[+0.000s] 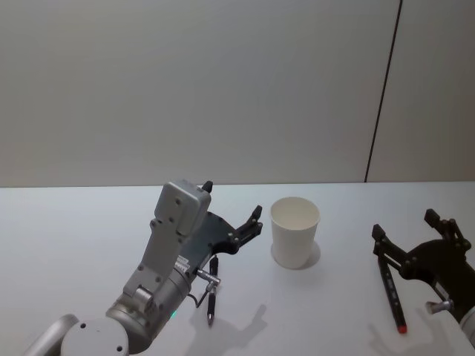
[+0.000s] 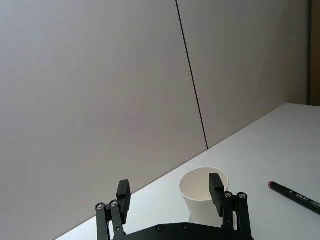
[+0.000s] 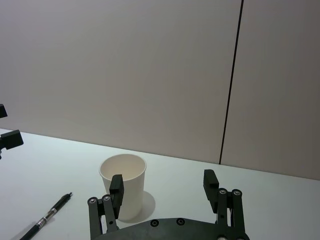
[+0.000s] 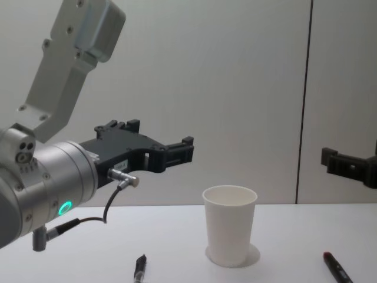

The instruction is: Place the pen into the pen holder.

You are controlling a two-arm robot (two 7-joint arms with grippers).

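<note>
The pen holder (image 1: 295,231), a white paper cup, stands upright mid-table, also in the chest view (image 4: 230,233). A black pen (image 1: 212,289) lies on the table left of it, below my left gripper (image 1: 233,199). That gripper hovers open and empty above the table, its fingers (image 2: 216,186) left of the cup (image 2: 200,195). A second black pen with a red end (image 1: 391,293) lies right of the cup, under my right gripper (image 1: 404,224), which is also open and empty. The right wrist view shows the cup (image 3: 123,182) and the black pen (image 3: 47,217).
The white table (image 1: 89,222) runs back to a plain grey wall with a dark vertical seam (image 1: 382,89). Bare tabletop lies to the left and behind the cup.
</note>
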